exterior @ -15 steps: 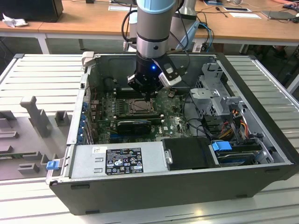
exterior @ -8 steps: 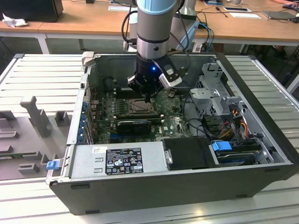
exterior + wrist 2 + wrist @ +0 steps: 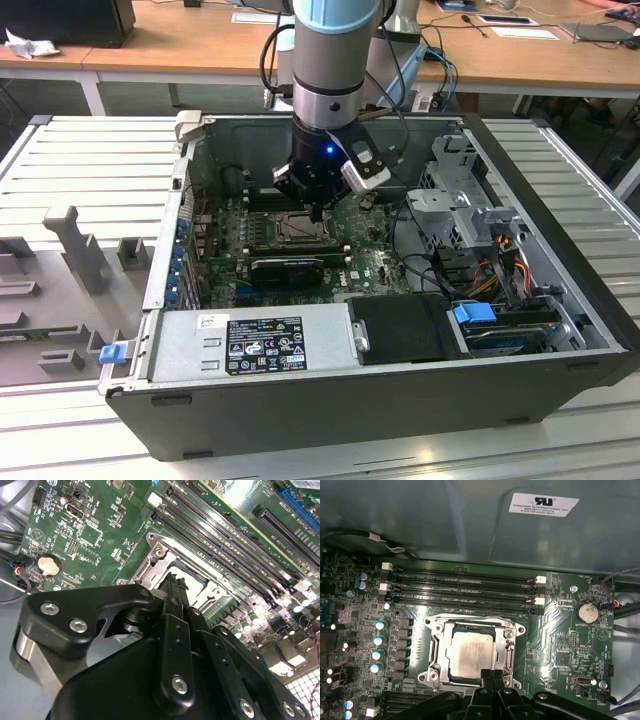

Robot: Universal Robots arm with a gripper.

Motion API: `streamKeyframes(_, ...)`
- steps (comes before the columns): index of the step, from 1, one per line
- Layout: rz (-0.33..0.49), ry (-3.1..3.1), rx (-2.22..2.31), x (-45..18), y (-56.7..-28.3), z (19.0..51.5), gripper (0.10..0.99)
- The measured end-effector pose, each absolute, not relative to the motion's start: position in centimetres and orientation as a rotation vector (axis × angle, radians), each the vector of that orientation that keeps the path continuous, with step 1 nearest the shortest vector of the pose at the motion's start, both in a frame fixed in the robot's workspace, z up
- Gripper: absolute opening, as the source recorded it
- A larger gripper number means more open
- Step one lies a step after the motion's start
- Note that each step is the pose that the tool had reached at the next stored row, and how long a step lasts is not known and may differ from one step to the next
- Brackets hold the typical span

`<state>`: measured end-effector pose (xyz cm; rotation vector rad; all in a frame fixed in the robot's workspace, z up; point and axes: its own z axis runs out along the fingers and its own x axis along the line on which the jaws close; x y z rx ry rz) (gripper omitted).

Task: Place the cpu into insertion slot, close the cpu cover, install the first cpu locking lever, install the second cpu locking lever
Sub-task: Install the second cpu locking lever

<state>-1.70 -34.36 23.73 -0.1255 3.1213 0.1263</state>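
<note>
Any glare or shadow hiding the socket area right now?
In the first wrist view, the silvery square cpu is evenly lit, with mild sheen on the metal cpu cover; in the second wrist view, overexposure washes out the green motherboard corner.

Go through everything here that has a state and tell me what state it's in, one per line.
cpu: seated in the insertion slot, metal top showing.
insertion slot: occupied by the chip.
cpu cover: closed down around the chip.
gripper: fingers together, tips at the socket's edge, holding nothing visible.
computer case: side panel off, interior exposed.
memory slots: empty.
coin battery: in its holder.
</note>
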Motion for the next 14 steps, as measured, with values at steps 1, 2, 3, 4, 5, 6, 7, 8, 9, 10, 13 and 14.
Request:
streamKeyframes(1,0.127,3.121,-0.126,-1.70,-34.36,23.90,0.106)
streamKeyframes(2,0.127,3.121,-0.126,-1.69,-34.36,24.25,0.106)
streamKeyframes(3,0.127,3.121,-0.126,-1.69,-34.36,24.49,0.106)
streamKeyframes(4,0.127,3.121,-0.126,-1.69,-34.37,24.66,0.106)
streamKeyframes(5,0.127,3.121,-0.126,-1.68,-34.44,24.71,0.106)
streamKeyframes(6,0.127,3.121,-0.126,-1.69,-34.48,24.71,0.106)
streamKeyframes(7,0.127,3.121,-0.126,-1.69,-34.55,24.72,0.106)
streamKeyframes(8,0.127,3.121,-0.126,-1.69,-34.59,24.70,0.106)
streamKeyframes(9,0.127,3.121,-0.126,-1.69,-34.62,24.69,0.106)
streamKeyframes(10,0.127,3.121,-0.126,-1.69,-34.65,24.69,0.106)
streamKeyframes(13,0.127,3.121,-0.126,-1.69,-34.70,24.69,0.106)
streamKeyframes(14,0.127,3.121,-0.126,-1.69,-34.72,24.69,0.106)
